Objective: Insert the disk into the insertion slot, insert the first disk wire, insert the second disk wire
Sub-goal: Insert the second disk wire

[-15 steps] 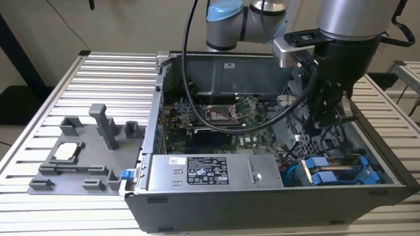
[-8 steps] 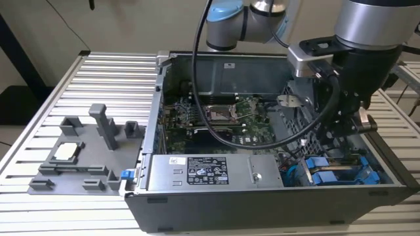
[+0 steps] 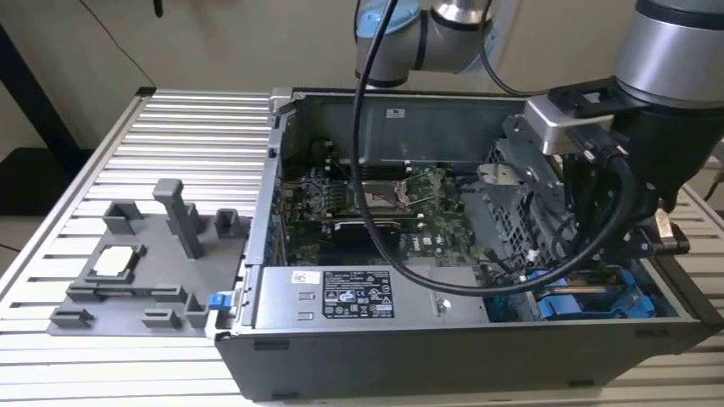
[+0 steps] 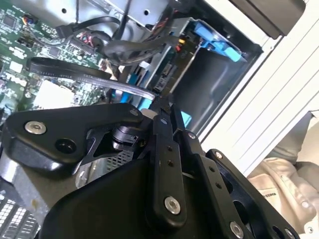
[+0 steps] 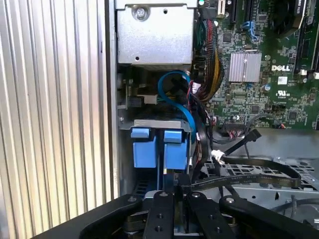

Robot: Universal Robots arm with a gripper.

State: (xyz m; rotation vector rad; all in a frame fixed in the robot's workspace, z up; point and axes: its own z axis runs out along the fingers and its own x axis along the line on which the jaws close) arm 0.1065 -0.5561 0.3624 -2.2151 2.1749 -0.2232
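Observation:
The disk's bright blue carrier (image 3: 588, 303) sits inside the insertion slot (image 3: 629, 273), at the case's corner on the exterior view's right. Its two blue end tabs (image 5: 159, 148) face the first wrist camera, under a grey metal edge. My gripper (image 5: 175, 185) reaches down right at the tabs, its black fingers (image 4: 160, 130) drawn close together. A flat black disk wire (image 5: 259, 175) runs to the fingertips, and they seem shut on its end plug. In the second wrist view this wire (image 4: 84, 73) ends at the gripper (image 4: 160, 104). A blue wire (image 5: 175, 94) curves down to the disk.
The grey power-supply box (image 3: 351, 297) lies along the case's front wall. The green motherboard (image 3: 374, 199) fills the case floor, with a wire bundle (image 5: 212, 64) beside the drive cage (image 3: 520, 199). A grey fixture (image 3: 142, 263) stands on the slatted table (image 3: 169, 127).

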